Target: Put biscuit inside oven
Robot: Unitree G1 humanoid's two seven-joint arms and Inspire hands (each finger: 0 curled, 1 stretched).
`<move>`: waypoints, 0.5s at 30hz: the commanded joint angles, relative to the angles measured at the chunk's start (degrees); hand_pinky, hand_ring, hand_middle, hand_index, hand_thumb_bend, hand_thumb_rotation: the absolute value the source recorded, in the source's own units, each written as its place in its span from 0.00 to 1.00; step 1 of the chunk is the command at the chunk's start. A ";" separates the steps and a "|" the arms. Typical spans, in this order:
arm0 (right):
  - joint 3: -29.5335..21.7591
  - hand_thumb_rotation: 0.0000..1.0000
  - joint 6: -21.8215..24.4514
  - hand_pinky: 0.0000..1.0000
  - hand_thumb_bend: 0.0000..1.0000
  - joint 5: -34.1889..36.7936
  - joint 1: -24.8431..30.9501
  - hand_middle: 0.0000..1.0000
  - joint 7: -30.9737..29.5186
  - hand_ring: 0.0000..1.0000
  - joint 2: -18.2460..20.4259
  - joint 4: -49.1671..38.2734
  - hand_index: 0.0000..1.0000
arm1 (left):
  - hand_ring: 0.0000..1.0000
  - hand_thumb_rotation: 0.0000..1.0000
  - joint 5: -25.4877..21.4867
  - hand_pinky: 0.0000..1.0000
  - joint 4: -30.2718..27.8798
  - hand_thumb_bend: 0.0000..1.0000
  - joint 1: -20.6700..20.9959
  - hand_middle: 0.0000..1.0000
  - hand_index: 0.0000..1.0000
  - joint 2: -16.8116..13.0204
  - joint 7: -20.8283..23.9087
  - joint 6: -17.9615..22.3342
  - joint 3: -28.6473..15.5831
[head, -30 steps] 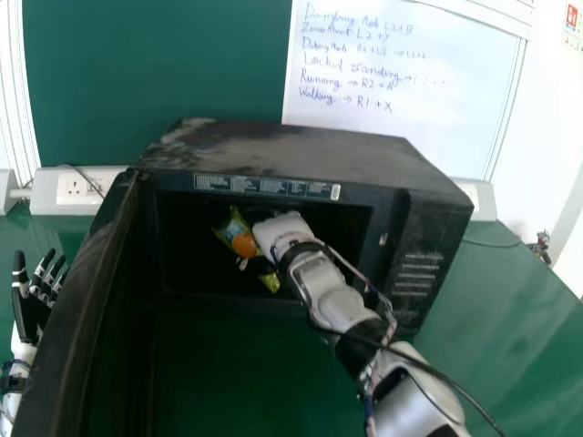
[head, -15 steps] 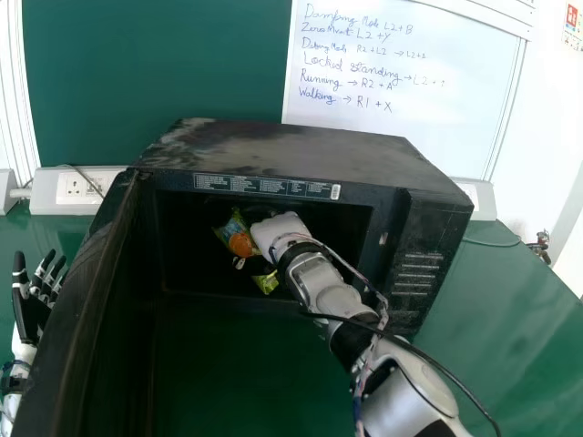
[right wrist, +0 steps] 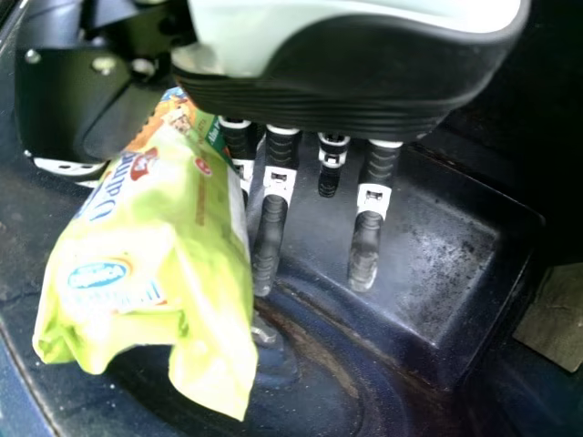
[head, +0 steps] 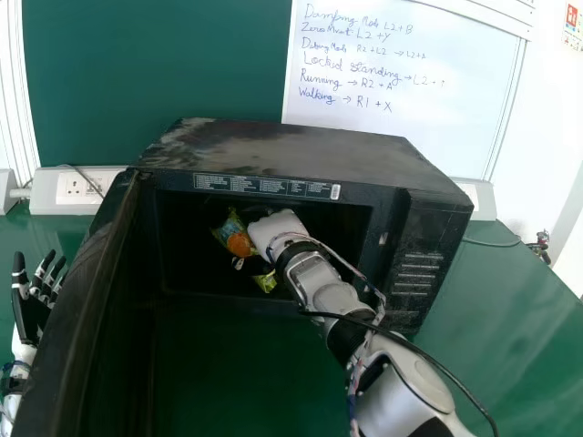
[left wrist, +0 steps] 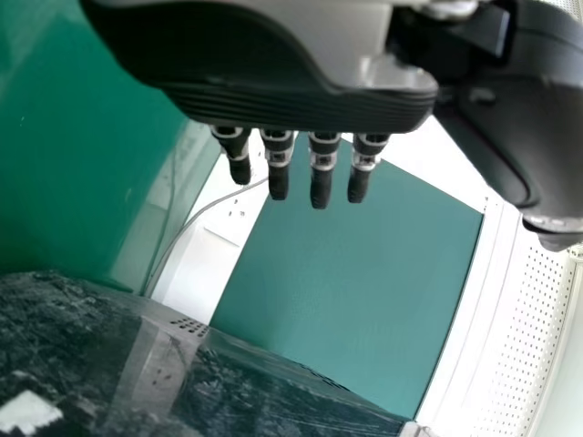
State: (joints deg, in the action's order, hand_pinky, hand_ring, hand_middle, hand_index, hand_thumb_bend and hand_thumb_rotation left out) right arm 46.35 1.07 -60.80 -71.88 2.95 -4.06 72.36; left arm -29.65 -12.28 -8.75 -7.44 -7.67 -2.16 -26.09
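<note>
The biscuit packet (head: 239, 242) is inside the oven (head: 301, 150), near the head view's centre, beside the right hand (head: 278, 231), whose fingers are straight and apart. At lower left, the left hand (head: 33, 309) has its fingers spread.

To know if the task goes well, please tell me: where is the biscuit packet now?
In the head view, the biscuit packet is inside the oven, just left of the right hand; the right wrist view shows it beside that hand's fingers.

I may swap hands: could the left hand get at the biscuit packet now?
Probably not directly: the open oven door stands between the left hand and the packet inside.
</note>
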 commanded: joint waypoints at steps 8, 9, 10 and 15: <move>1.34 0.00 -0.31 0.39 0.53 0.05 -3.10 0.45 3.21 0.42 -0.26 1.22 0.51 | 0.88 0.61 -0.30 0.82 -3.65 0.99 -2.86 0.89 0.93 0.59 0.26 -0.61 0.43; 1.29 0.00 -0.31 0.39 0.53 0.23 -3.23 0.46 3.42 0.41 -0.25 1.37 0.50 | 0.88 0.61 -0.34 0.82 -3.91 0.99 -3.12 0.89 0.93 0.54 0.23 -0.78 0.44; 1.24 0.00 -0.34 0.38 0.53 0.38 -3.40 0.47 3.52 0.41 -0.24 1.53 0.49 | 0.88 0.62 -0.51 0.82 -4.16 0.99 -3.34 0.89 0.93 0.52 0.18 -0.97 0.43; 1.23 0.00 -0.14 0.33 0.53 0.61 -4.52 0.48 2.81 0.37 0.08 2.82 0.49 | 0.88 0.61 -1.29 0.82 -4.98 0.98 -3.84 0.89 0.93 0.84 0.23 -1.37 0.45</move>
State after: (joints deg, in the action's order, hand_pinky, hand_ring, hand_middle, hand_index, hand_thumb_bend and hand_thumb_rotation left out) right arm 47.57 0.89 -60.78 -73.83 5.60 -4.06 74.73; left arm -30.40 -16.15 -12.57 -6.93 -7.52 -3.10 -26.00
